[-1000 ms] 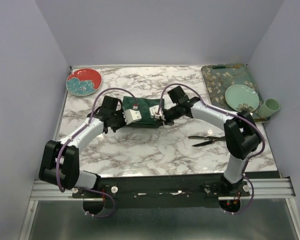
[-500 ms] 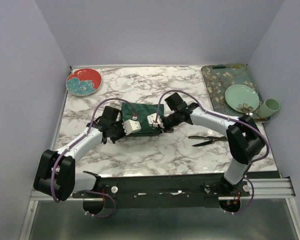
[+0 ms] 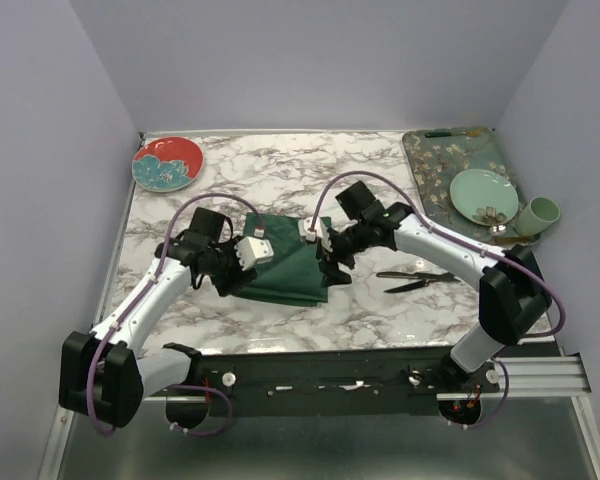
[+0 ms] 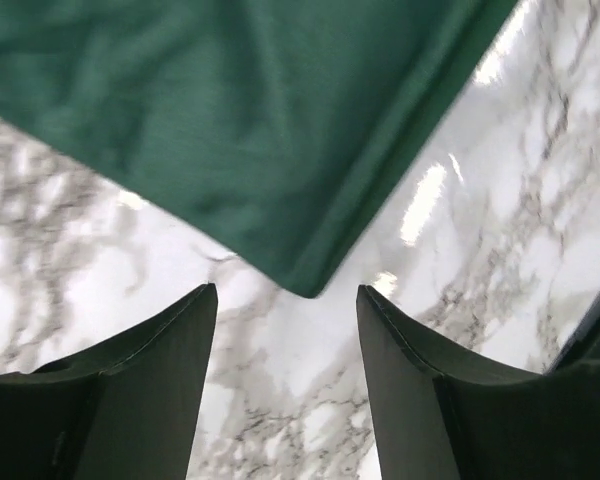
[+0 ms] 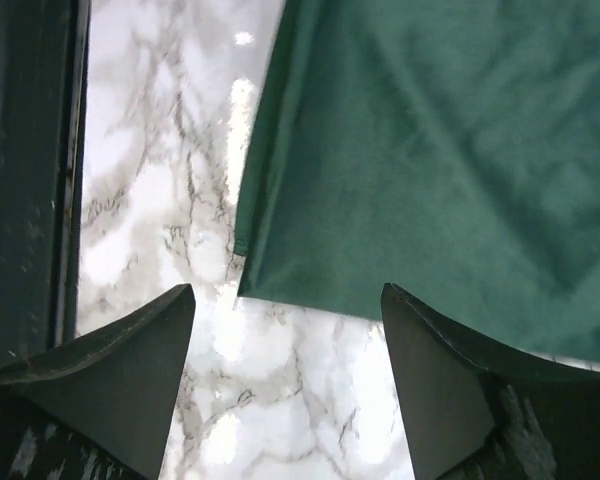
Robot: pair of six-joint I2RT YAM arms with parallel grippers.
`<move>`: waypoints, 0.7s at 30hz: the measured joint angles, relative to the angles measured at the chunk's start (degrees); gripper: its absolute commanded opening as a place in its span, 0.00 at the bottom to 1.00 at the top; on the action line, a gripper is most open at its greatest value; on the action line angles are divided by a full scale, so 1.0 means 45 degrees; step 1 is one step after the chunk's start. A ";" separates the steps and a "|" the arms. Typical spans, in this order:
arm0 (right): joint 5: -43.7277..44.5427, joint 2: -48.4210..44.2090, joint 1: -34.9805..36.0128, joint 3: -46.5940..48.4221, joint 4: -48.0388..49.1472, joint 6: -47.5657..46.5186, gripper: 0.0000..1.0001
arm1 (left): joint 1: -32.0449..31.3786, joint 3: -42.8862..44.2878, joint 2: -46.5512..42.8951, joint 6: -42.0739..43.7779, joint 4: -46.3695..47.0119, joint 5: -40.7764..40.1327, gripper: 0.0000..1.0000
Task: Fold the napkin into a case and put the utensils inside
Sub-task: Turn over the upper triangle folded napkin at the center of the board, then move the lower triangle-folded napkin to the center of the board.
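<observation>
The dark green napkin (image 3: pixel 285 268) lies flat on the marble at mid-table, a folded rectangle set slightly askew. My left gripper (image 3: pixel 229 283) stands open at its near left corner. In the left wrist view that corner of the napkin (image 4: pixel 280 150) lies just ahead of the left gripper (image 4: pixel 287 292), with bare marble between the fingers. My right gripper (image 3: pixel 335 273) stands open at the cloth's right edge. In the right wrist view the napkin (image 5: pixel 430 150) has its near edge just past the right gripper (image 5: pixel 287 290). The two black utensils (image 3: pixel 415 279) lie on the table to the right.
A red floral plate (image 3: pixel 167 163) sits at the back left. The teal floral tray (image 3: pixel 450 160) at the back right holds a pale green plate (image 3: pixel 483 195), with a green cup (image 3: pixel 540 213) beside it. The dark front rail (image 5: pixel 30 170) shows in the right wrist view.
Both grippers came toward the near edge, drawing the napkin's edge with them, then opened and let it go. The cloth now reaches further toward the front.
</observation>
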 measured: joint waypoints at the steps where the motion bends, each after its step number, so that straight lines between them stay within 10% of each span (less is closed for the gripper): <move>1: -0.0029 -0.0146 -0.0189 0.0257 -0.0107 0.0690 0.79 | 0.0301 0.0568 -0.0034 -0.0175 -0.0262 0.0223 0.66; 12: -0.0146 0.1239 -0.4002 0.1909 0.0306 0.8068 0.48 | 0.0729 0.4056 0.3468 -0.2025 0.0738 0.1005 0.54; 21: -0.0194 0.1987 -0.4138 0.1447 0.1020 1.1492 0.44 | 0.0374 0.3317 0.4201 0.2050 -0.0743 0.1457 0.50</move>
